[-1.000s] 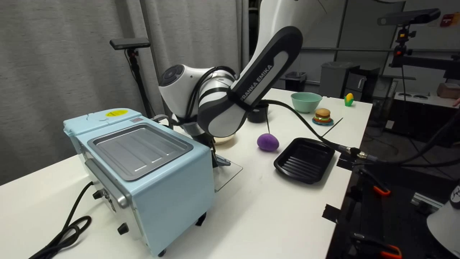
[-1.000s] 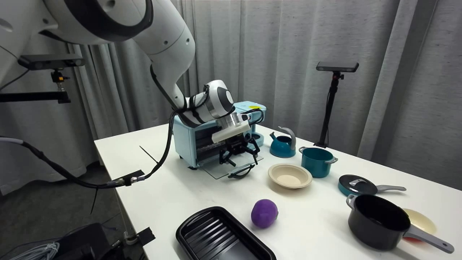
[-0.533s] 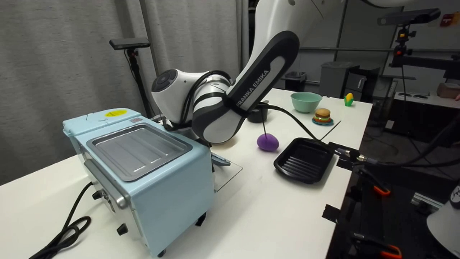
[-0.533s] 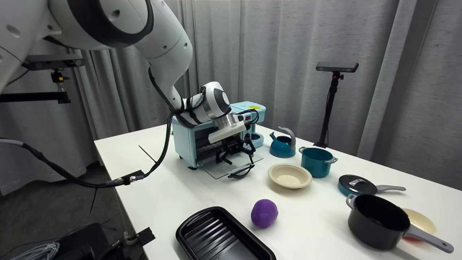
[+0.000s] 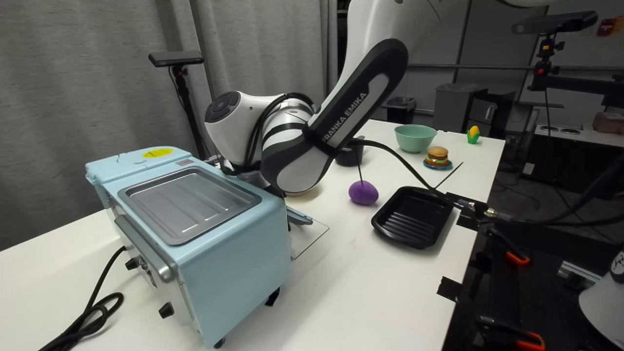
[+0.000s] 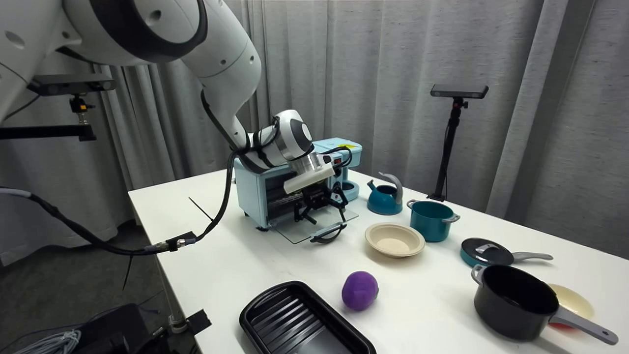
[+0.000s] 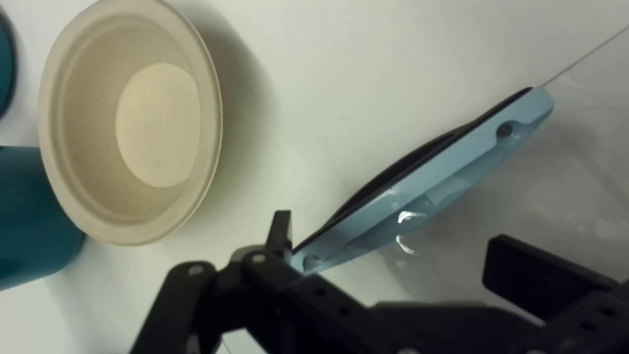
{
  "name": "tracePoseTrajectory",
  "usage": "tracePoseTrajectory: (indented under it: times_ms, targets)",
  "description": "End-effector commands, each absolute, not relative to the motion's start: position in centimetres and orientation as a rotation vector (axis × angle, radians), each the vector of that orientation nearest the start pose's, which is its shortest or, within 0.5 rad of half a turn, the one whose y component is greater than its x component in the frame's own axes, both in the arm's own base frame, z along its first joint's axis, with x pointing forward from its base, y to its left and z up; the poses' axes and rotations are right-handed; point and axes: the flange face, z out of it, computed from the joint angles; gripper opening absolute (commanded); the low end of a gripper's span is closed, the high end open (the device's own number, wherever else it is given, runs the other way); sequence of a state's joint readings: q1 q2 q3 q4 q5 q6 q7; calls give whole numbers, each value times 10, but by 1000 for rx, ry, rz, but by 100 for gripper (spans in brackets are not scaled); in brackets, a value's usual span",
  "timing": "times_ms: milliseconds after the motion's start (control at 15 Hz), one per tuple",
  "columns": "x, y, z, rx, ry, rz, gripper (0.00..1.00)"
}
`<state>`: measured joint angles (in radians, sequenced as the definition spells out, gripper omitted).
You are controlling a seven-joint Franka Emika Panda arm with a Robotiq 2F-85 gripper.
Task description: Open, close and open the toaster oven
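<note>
The toaster oven (image 6: 251,194) faces the gripper (image 6: 328,220) — lowered door (image 6: 295,233) beneath it.

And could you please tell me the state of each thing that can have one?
Toaster oven: door lowered, open.
Gripper: open.
Power cord: loosely looped.
Beige bowl: upright, uncovered.
Teal pot: upright, uncovered.
Dark saucepan: upright, uncovered.
Black tray: right side up.
Green bowl: upright.
Kettle: upright; lid unclear.
Teal pan: lidded.
</note>
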<state>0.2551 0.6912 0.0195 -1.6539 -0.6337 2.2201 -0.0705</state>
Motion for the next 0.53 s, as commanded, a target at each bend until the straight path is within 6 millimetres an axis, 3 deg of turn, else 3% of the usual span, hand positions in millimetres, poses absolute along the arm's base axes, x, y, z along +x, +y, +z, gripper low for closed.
tracePoseTrajectory:
  times_ms: [0,267,467]
  targets:
    - [647,167,217,-3354,-1414,127,100]
    - [648,151,242,-3358,-1420,72,100]
    - [643,149,257,-3360,-1400,26,100]
